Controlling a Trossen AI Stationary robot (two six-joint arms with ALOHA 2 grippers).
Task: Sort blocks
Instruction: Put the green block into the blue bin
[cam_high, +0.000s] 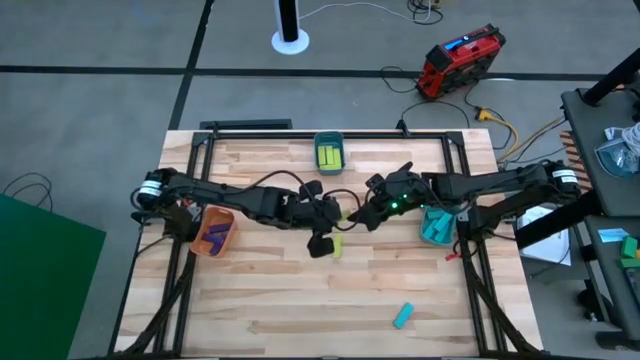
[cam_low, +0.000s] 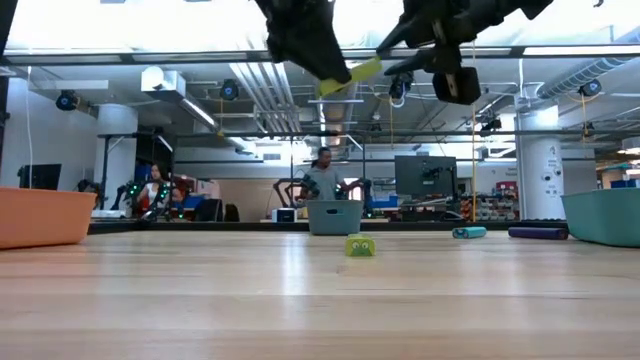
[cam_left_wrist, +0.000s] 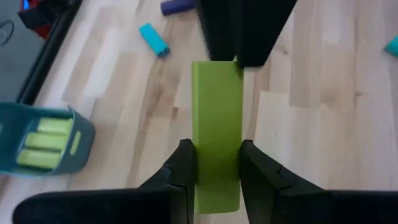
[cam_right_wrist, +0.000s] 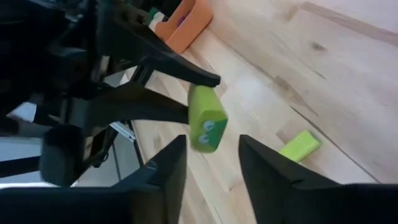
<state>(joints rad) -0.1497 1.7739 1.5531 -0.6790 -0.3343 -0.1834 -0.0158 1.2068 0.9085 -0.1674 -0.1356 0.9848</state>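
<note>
Yellow-green block (cam_left_wrist: 216, 134) clamped between left fingers (cam_left_wrist: 184, 163), right fingers (cam_right_wrist: 169, 163) parted nearby

Floor: grey concrete (cam_high: 90, 100), dark seam lines across it
Table: pale wood planks (cam_high: 300, 300), black frame
Far side: white round post base (cam_high: 290, 40), red box (cam_high: 460, 58) with cables
Left: green panel (cam_high: 45, 270)
Ceiling: pipes, ducts (cam_low: 270, 90), bright lights
Room behind: monitors (cam_low: 425, 175), white column (cam_low: 540, 165), people standing (cam_low: 322, 178)

Overhead looks straight down, low camera level across the table (cam_high: 300, 300); both wrists close above it.
</note>
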